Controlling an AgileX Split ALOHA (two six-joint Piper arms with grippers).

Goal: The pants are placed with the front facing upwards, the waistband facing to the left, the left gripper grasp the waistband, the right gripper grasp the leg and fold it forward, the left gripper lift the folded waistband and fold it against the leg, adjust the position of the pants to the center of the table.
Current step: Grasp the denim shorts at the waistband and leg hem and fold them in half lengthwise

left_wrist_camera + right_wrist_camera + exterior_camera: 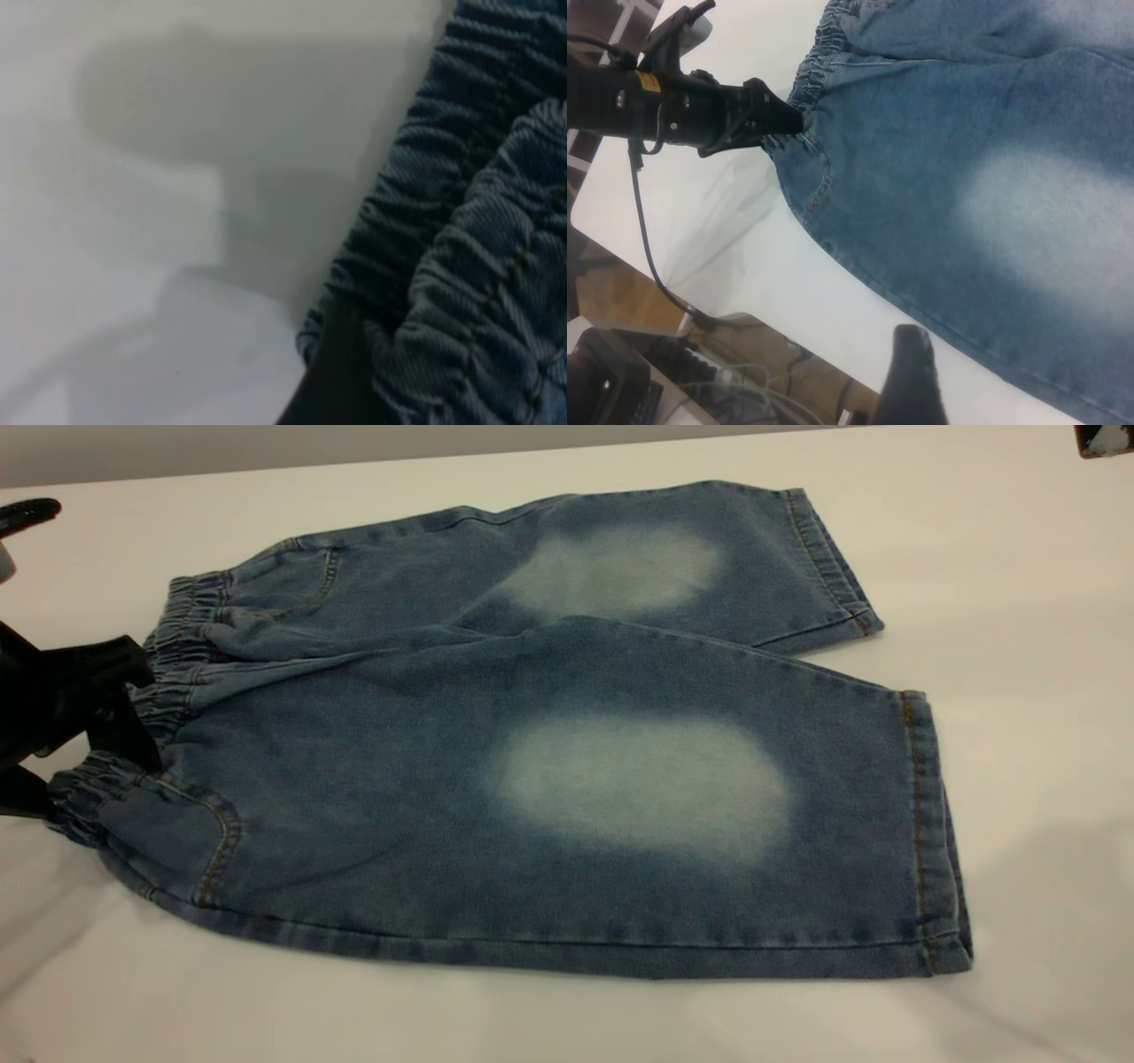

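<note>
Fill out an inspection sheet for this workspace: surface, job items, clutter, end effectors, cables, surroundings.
Surface: white table, plain; soft shadows on it.
Job items: blue denim pants lie flat, front up, unfolded, both legs pointing right; waistband at the left, gathered and puckered.
Clutter: nothing seen on the tabletop.
End effectors: left end effector at the waistband, its fingers closed on the gathered denim near the front leg's side. Right end effector hangs off the pants beyond the table's near edge, holding nothing; only one dark fingertip shows.
Cables: a black cable hangs from the left arm; loose wires below the table.
Surroundings: brown floor beside the table; dark equipment low down.
</note>
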